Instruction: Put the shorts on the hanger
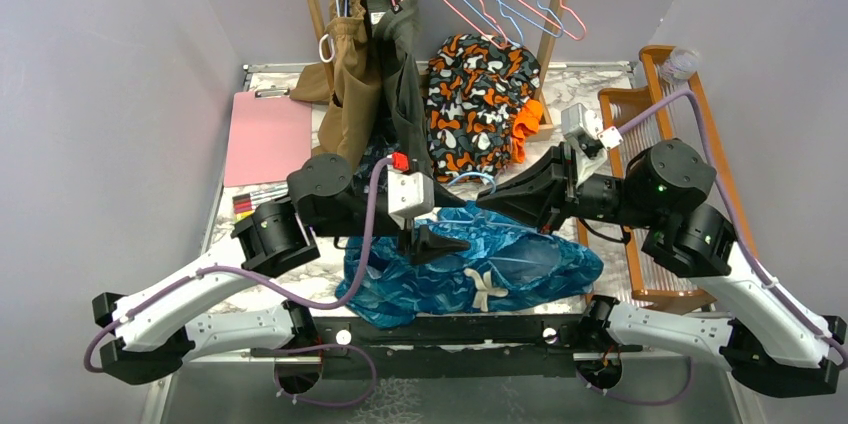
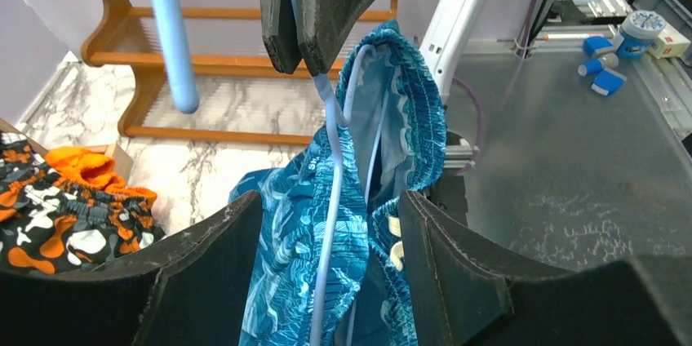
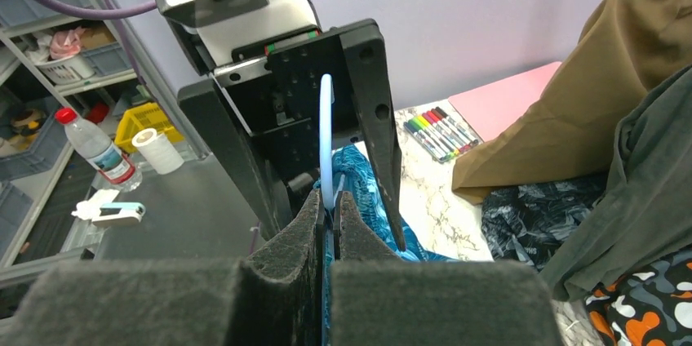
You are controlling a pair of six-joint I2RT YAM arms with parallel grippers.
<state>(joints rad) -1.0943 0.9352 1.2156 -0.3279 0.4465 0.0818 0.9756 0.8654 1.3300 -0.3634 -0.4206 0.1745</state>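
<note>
My right gripper (image 3: 329, 211) was clenched on the hanger (image 3: 326, 130); left gripper (image 2: 330, 199) released, jaws either side of the shorts (image 2: 281, 244), high above middle of worktop

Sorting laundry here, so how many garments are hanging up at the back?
2: a tan garment on the left and a dark olive garment right beside it. Others may be hidden behind them.

The marble tabletop (image 1: 590, 84) carries an orange, black and white patterned garment (image 1: 472, 104). Immediately left of that garment hang an olive garment (image 1: 405, 94) and a tan garment (image 1: 355, 94). Farther left lie a pink clipboard (image 1: 267, 136) and markers (image 1: 256, 201). A wooden rack (image 1: 625, 104) stands to its right.
</note>
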